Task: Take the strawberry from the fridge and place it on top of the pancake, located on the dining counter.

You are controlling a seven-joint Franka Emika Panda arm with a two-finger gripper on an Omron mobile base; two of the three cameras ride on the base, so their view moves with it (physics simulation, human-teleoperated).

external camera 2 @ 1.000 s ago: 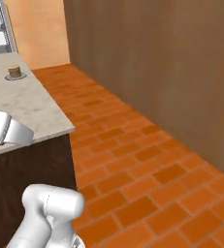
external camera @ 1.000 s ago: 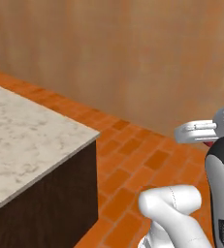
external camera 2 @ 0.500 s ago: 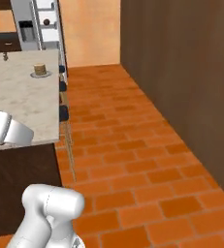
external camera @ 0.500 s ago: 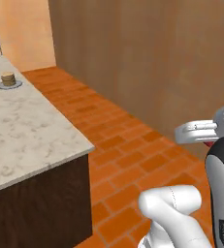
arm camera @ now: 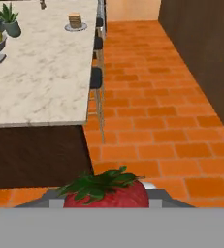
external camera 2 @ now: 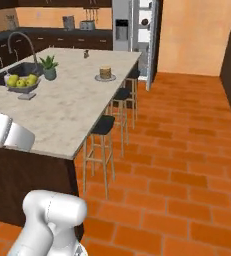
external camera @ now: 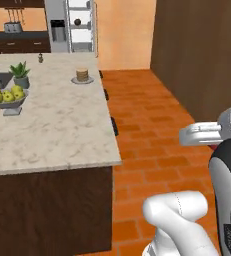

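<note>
The strawberry (arm camera: 106, 193), red with green leaves, sits at the bottom of the hand view, and my gripper (arm camera: 106, 202) is shut on it, a grey finger showing on each side. The pancake (external camera: 82, 75) (external camera 2: 105, 73) (arm camera: 75, 21) is a short tan stack on a small grey plate near the far right edge of the dining counter (external camera: 52, 125) (external camera 2: 72, 110) (arm camera: 40, 72). It lies well ahead of the gripper. Behind the counter's far end stands the light-grey fridge (external camera: 69, 25) (external camera 2: 134, 25), its shelves showing.
A grey bowl of yellow-green fruit (external camera: 7, 96) (external camera 2: 22, 82) and a potted plant (external camera: 21, 74) (external camera 2: 49, 67) stand on the counter's left part by the sink. Black stools (external camera 2: 104, 127) line the counter's right side. Brick floor runs beside it, up to a dark wooden wall (external camera: 202, 55).
The whole picture has swung: the base has turned, bringing the counter's length, the pancake and the fridge into view. The arm holds the same pose in both base views.
</note>
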